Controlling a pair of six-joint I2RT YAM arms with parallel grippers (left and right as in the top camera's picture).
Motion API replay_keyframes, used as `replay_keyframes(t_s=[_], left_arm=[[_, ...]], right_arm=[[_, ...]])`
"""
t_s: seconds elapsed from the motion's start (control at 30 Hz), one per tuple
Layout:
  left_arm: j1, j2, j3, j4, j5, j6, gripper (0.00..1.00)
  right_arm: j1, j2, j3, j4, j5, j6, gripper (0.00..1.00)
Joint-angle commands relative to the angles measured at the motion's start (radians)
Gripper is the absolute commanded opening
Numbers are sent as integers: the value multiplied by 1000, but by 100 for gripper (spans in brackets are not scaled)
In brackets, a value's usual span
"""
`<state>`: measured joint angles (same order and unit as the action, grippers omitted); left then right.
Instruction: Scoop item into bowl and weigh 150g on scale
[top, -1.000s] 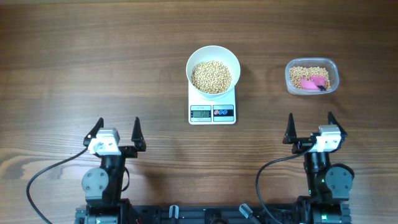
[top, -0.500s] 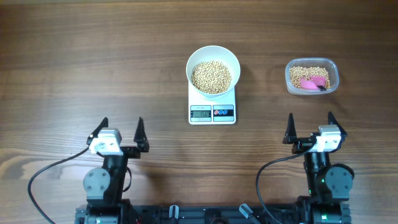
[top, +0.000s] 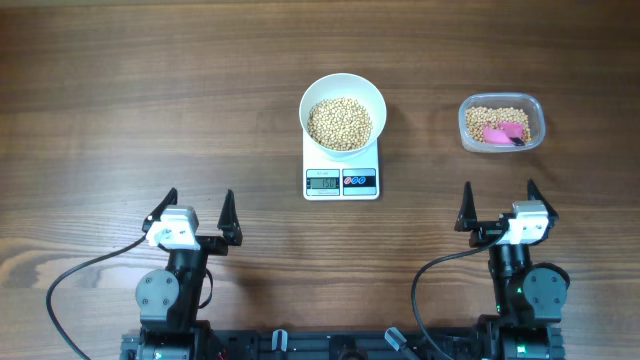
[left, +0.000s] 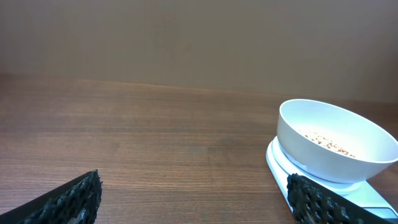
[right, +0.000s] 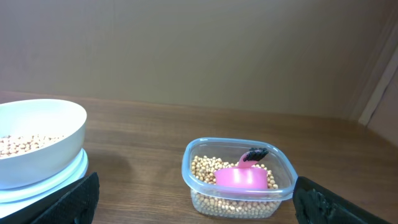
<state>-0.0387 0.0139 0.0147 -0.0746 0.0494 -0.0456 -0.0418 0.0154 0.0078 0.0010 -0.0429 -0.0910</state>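
Left gripper (top: 196, 202): on our side of the scale (top: 341, 180) and off to its left, jaws as wide as they go, nothing in them

Right gripper (top: 498, 190): on our side of the scale and off to its right, same state, wide open and empty

Both are well clear of the scale, so nothing is loading it

Display (top: 323, 181) is on the scale's front edge, facing us. It's lit, but we can't read the digits reliably from overhead

Bowl (top: 343, 79) sits centred on the scale's platform, just behind the display, and holds a good heap of beans (top: 339, 123)

Tub (top: 463, 125) is right of the scale, well apart and level with the bowl. It has leftover beans in it, with the pink scoop (top: 503, 131) lying on them

Our read is that the filling is mostly done and the step in hand is checking the weight, then trimming. To do that well:
- Let the reading settle with both arms off the scale before we trust it
- If short, the right gripper is the natural one, since the tub is on that side. We grab the scoop by its dark handle end, not the cup
- Take part-scoops only and tip slowly over the bowl's centre
- No contact with the bowl rim or scale while pouring, or the number jumps
- Pull away, re-read, repeat
- If over, lift a few beans out rather than tilting the bowl
- Risks: beans rolling onto the scale's platform or off it, and the bowl getting nudged off centre
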Motion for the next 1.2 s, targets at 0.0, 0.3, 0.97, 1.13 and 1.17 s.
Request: replay_keyframes(t_s=[0.0, 0.3, 0.97, 1.13, 1.17], left_arm=[[-7, -11, -9, -1, -10, 16, 100], [-38, -11, -9, 0, -10, 15, 100], [-38, -11, -9, 0, -10, 15, 100], [-38, -11, -9, 0, -10, 15, 100], [-38, -11, -9, 0, -10, 15, 100]], right_arm=[[5, -12, -3, 2, 13, 14, 100], [5, -12, -3, 2, 13, 15, 100], [5, -12, -3, 2, 13, 14, 100], [5, -12, -3, 2, 13, 14, 100], [5, -12, -3, 2, 13, 14, 100]])
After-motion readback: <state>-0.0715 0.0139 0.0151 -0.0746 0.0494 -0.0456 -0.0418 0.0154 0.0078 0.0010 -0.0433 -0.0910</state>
